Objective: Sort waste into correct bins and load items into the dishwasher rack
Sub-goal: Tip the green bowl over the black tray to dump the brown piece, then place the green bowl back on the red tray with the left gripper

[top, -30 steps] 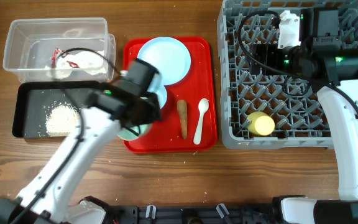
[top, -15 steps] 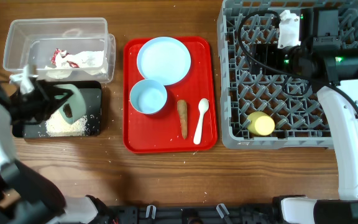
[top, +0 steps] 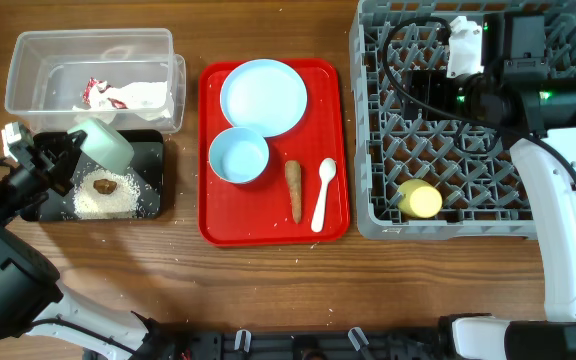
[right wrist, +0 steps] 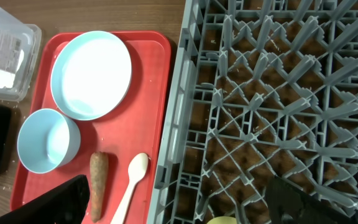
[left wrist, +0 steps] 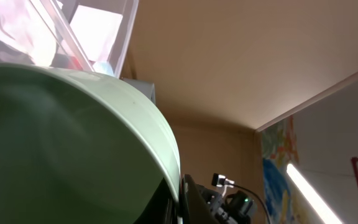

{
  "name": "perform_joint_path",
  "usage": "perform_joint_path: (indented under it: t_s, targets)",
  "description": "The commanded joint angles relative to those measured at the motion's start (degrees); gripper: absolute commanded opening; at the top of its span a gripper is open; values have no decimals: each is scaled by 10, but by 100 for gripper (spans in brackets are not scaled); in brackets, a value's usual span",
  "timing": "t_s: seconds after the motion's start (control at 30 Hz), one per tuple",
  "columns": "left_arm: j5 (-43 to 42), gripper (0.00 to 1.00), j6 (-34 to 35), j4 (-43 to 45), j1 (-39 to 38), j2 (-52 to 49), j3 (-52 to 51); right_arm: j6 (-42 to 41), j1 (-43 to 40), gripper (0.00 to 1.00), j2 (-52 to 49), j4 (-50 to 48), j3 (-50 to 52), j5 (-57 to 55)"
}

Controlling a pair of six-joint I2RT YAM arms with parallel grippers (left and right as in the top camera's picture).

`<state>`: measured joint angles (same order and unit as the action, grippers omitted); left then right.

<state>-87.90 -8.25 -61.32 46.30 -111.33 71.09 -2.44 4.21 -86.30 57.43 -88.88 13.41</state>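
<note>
My left gripper [top: 68,158] is shut on the rim of a pale blue-green bowl [top: 104,144], held tilted over the back middle of the black tray [top: 153,165]. In the left wrist view the bowl [left wrist: 73,143] fills the lower left of the frame, with the fingers [left wrist: 180,205] pinching its rim. White rice [top: 108,202] and a brown lump [top: 103,184] lie in the black tray. The clear tub [top: 28,60] holds the red-and-white wrapper [top: 103,93]. My right gripper [right wrist: 176,211] is open and empty above the grey rack [top: 368,120], where the yellow cup [top: 420,199] lies.
The red tray [top: 333,130] holds a pale blue plate [top: 263,95], a second pale blue bowl [top: 240,157], a carrot-like stick [top: 294,190] and a white spoon [top: 323,193]. Rice grains are scattered on the wood near the black tray.
My left arm swung left from the red tray to the black tray with the bowl in it. The brown lump now lies on the rice. The right arm has not moved.
</note>
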Motion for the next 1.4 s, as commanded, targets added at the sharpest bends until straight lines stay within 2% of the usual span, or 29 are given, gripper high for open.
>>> perform_joint_path:
  t_s: [0.0,0.13,0.23,0.5,0.7,0.8,0.9,1.03,1.13,1.2,1.3,1.37]
  targets:
    - [-24,4,-21,-37,-3,8,7,9,3,92,-6,-7,-2,-5]
    - [-24,4,-94,-91,-36,56,7,9,3,92,-6,-15,-2,-5]
    - [-7,4,-94,-92,-76,109,7,9,3,92,-6,-14,-2,-5]
    - [139,4,-90,-103,-219,255,7,9,3,92,-6,-15,-2,-5]
    - [409,4,52,-101,-379,324,7,8,3,92,-6,-17,-2,-5]
    - [534,4,151,-87,-463,324,2,8,3,92,-6,-17,-2,-5]
    - [693,4,262,-70,-552,324,-13,8,3,92,-6,-22,-2,-5]
    - [843,4,374,-23,-693,324,-55,8,3,92,-6,-29,-2,-5]
    - [929,4,419,49,-786,322,-113,7,3,92,-6,-37,-2,-5]
    - [950,4,420,107,-826,315,-151,8,3,93,-6,-37,-2,-5]
    - [972,4,420,156,-853,296,-179,7,3,92,-6,-36,-2,-5]
    - [976,4,420,157,-856,279,-182,7,3,93,-6,-36,-2,-5]
